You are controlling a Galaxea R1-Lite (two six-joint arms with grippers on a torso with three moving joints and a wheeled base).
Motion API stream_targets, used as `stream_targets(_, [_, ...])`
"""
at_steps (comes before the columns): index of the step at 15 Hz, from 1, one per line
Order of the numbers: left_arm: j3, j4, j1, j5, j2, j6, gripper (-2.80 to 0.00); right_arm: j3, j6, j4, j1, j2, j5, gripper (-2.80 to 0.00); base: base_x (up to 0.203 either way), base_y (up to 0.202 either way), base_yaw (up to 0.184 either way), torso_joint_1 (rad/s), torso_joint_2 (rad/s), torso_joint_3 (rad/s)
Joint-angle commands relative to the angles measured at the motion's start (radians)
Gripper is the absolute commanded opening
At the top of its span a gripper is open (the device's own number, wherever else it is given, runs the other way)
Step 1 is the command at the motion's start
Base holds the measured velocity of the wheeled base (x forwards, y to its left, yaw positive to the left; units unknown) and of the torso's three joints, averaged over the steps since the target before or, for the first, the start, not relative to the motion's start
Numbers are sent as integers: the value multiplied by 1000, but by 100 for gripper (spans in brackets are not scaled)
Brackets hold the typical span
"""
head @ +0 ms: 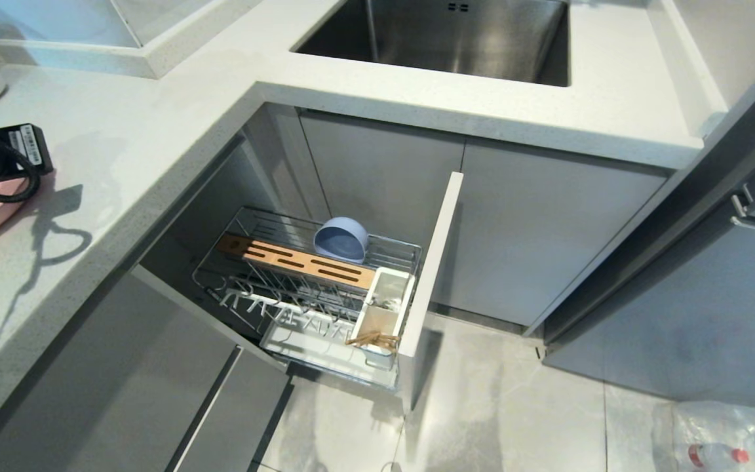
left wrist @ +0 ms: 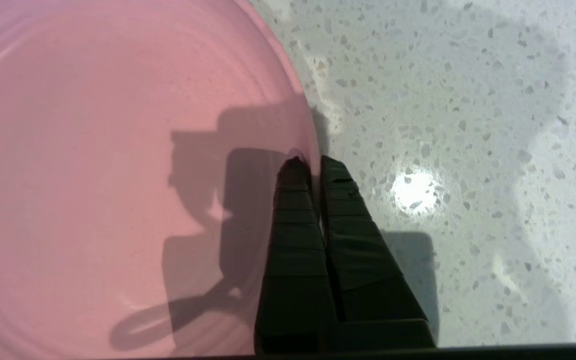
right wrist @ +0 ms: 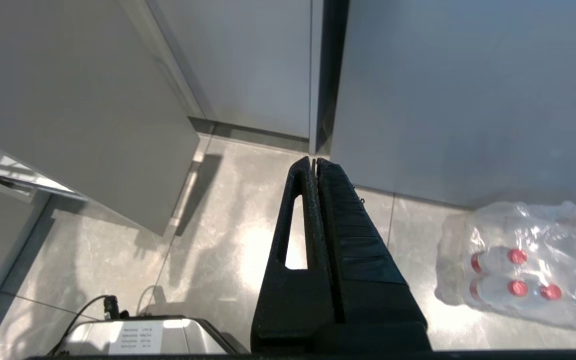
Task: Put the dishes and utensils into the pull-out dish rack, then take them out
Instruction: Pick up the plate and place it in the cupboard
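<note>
A: Left gripper (left wrist: 308, 162), closed? On what?

B: Clamped on the rim of the pink plate (left wrist: 118, 175), one finger over the inside face, the other outside against the speckled countertop (left wrist: 468, 100). Pinched at the edge probably because a flat plate offers nothing else to grab.

A: And relative to the pull-out dish rack (head: 312, 288)?

B: Up on the counter, well off to the left of the rack and above it. Not yet loaded.

A: Already in the rack?

B: Pale blue bowl (head: 341, 239) tipped on its side behind the slotted wooden strip (head: 299, 261), propped among the chrome wires, likely so it drains. Chopsticks (head: 372, 339) lying across the near end of the white utensil caddy (head: 384, 308). Something greyish deeper in the caddy, possibly the spoon; too small to tell.

A: Textures?

B: Plate matte, round, with faint concentric rings. Bowl smooth and deep. Wire basket shiny and thin, strip warm wood with dark slots, caddy plain plastic.

A: Right gripper (right wrist: 314, 162)?

B: Jaws together on nothing, parked over the grey floor tiles, right of the rack, near a wrapped pack of red-capped bottles (right wrist: 518, 265).
</note>
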Motion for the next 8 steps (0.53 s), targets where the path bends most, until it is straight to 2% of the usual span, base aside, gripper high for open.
stream_targets(1, [1,6,-1,-2,0,-2,-280,0,1,1,-1,2,0,-280,0,0,0,0,0,0])
stream_targets(8, [1,54,0,2,-40,6,-280,0,1,1,-1,2,0,-280,0,0,0,0,0,0])
